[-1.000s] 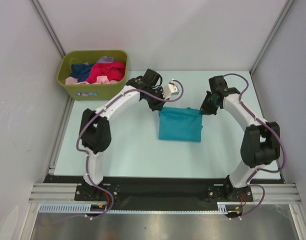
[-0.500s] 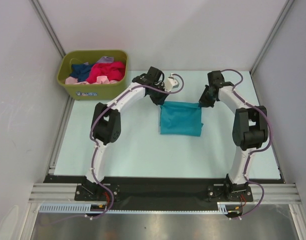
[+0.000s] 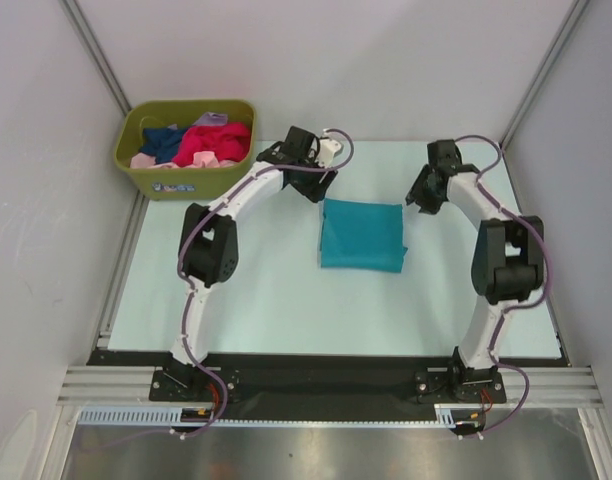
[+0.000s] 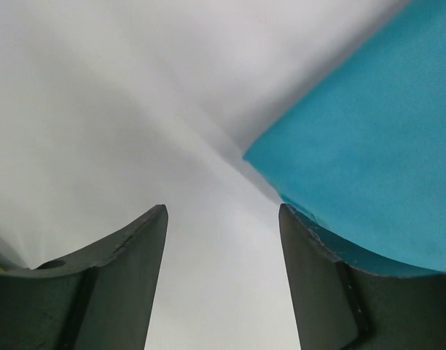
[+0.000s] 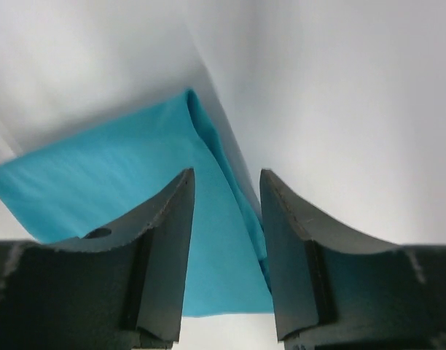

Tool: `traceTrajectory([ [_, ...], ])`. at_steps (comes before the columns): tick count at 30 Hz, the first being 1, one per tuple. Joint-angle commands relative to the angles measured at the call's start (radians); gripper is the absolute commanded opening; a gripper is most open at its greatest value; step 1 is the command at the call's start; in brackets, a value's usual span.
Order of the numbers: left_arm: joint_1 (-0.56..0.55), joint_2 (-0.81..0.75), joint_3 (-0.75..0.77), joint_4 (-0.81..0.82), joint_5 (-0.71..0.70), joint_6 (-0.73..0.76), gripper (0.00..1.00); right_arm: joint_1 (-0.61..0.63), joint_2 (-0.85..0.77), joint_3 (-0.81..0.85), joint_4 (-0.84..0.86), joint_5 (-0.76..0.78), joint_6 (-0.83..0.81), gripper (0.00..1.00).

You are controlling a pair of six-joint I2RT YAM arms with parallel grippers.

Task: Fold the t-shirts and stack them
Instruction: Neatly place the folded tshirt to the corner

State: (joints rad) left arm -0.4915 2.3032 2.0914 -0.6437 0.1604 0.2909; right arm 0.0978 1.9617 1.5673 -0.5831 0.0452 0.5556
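Note:
A teal-blue t-shirt (image 3: 361, 235) lies folded into a flat rectangle in the middle of the table. My left gripper (image 3: 319, 191) hovers just off its far left corner, jaws open, with only bare table between the fingers (image 4: 128, 277); the teal t-shirt (image 4: 369, 160) shows to the right of them. My right gripper (image 3: 419, 202) stands open at the far right corner, and that corner of the t-shirt (image 5: 99, 189) lies flat under the gap, free of both fingers (image 5: 165, 248). More t-shirts sit in the bin: magenta-red (image 3: 218, 141), navy (image 3: 162, 141), pale pink (image 3: 144, 160), lavender (image 3: 214, 119).
The olive-green bin (image 3: 176, 181) stands on the table's far left corner, close to my left arm's wrist. Grey walls with metal posts close in the back and both sides. The arm bases sit on the black rail (image 3: 326, 375) at the near edge.
Both grippers have opened and let go of the teal t-shirt's far corners. The shirt now lies flat, and both wrists have drawn slightly back and outward from it.

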Motion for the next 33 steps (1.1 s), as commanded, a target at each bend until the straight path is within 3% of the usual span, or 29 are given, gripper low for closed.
traceTrajectory([
  [1,0.004,-0.14,-0.12,0.052,0.062,-0.116,0.68,0.014,-0.199,-0.218,0.005,-0.036,0.006,0.46],
  [3,0.005,-0.168,-0.201,0.087,0.137,-0.14,0.67,0.002,-0.248,-0.32,0.099,-0.177,0.026,0.63],
  [4,0.005,-0.174,-0.223,0.102,0.16,-0.163,0.67,0.0,-0.276,-0.398,0.132,-0.218,0.042,0.99],
  [10,0.002,-0.133,-0.261,0.127,0.177,-0.191,0.7,0.017,-0.27,-0.472,0.229,-0.258,0.064,0.99],
  [18,0.002,-0.143,-0.277,0.102,0.146,-0.161,0.7,0.01,-0.161,-0.484,0.31,-0.314,0.069,0.8],
  [22,0.002,-0.165,-0.281,0.095,0.137,-0.142,0.7,0.01,-0.136,-0.481,0.33,-0.346,0.072,0.61],
  [27,0.007,-0.2,-0.284,0.085,0.136,-0.121,0.7,-0.001,-0.112,-0.461,0.339,-0.352,0.061,0.46],
  [29,0.013,-0.214,-0.292,0.085,0.136,-0.118,0.7,-0.003,-0.09,-0.438,0.333,-0.358,0.053,0.34],
  [33,0.034,-0.255,-0.314,0.085,0.136,-0.111,0.7,-0.012,-0.076,-0.409,0.332,-0.367,0.046,0.25],
])
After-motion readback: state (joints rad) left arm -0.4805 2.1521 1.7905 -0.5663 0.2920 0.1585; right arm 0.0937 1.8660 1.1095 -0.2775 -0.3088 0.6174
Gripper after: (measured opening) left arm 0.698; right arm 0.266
